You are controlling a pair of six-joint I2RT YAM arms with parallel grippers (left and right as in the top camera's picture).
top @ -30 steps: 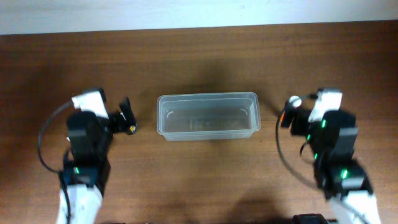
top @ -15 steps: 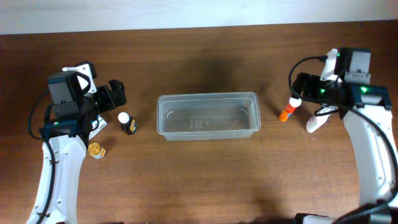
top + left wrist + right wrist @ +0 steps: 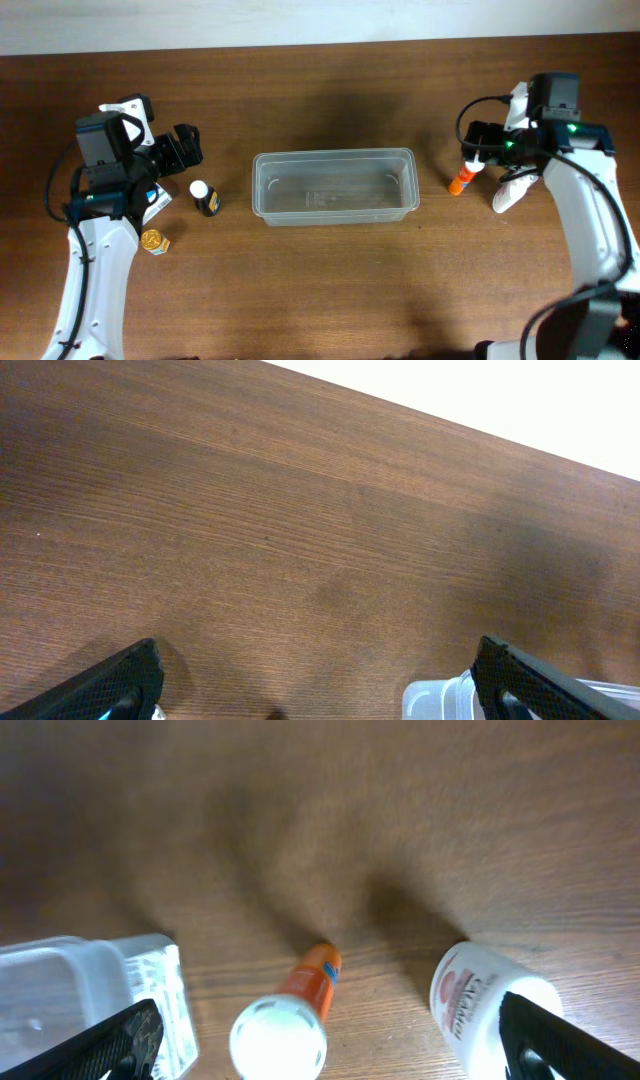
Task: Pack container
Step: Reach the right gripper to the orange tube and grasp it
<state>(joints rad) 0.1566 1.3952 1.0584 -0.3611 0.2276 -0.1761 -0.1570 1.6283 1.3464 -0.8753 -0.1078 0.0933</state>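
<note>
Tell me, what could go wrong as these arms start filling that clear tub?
The orange tube and white bottle sit close together beneath the open right gripper; closing on one could knock the other away. On the other side, the small dark bottle stands upright near the open left gripper, so a slightly off approach might tip it over.

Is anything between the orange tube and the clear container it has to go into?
Nothing visible. The orange tube sits just off the container's right end with an open gap between them; the white bottle is on the tube's far side.
</note>
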